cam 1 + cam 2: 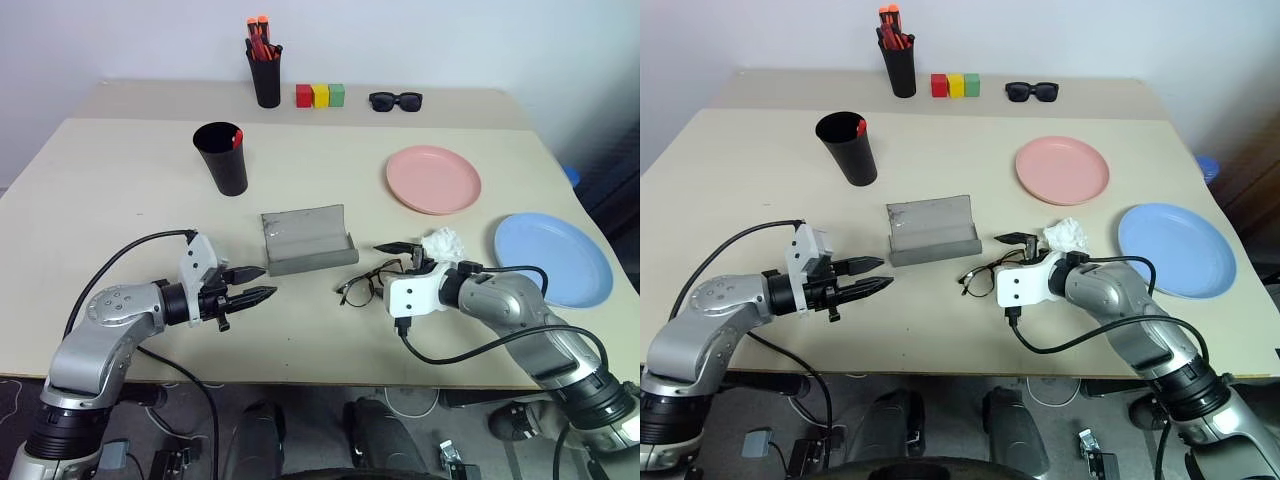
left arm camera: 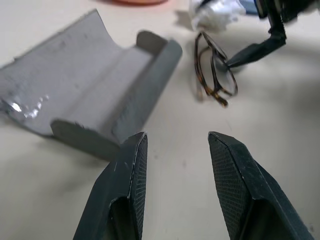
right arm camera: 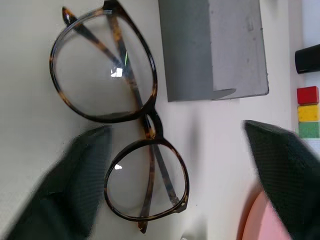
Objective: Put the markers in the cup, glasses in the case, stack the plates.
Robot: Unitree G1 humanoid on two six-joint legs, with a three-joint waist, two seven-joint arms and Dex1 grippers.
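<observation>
Round tortoiseshell-frame glasses (image 1: 365, 285) folded, flat on bench (image 1: 120, 190) near the front edge, just right of open grey case (image 1: 308, 240). Right gripper (image 3: 175, 185) around the glasses, fingers spread wide on either side of one lens, not seen touching; lower finger hidden behind the white wrist housing in head views. Crumpled white paper (image 1: 442, 243) just behind that gripper, partly hidden by it. Left gripper (image 1: 262, 283) hovering left of the case, fingers parted, empty, pointing at the case's near left corner. Black cup (image 1: 222, 158) far left of the case, one red tip (image 1: 236, 137) showing above its rim; rest of the contents hidden inside, second marker not made out. Pink plate (image 1: 433, 179) far right, blue plate (image 1: 553, 258) nearer right, apart, unstacked. At the far edge: pen pot (image 1: 266, 75) with orange-red pens, three coloured blocks (image 1: 320, 95), black sunglasses (image 1: 396, 101).
</observation>
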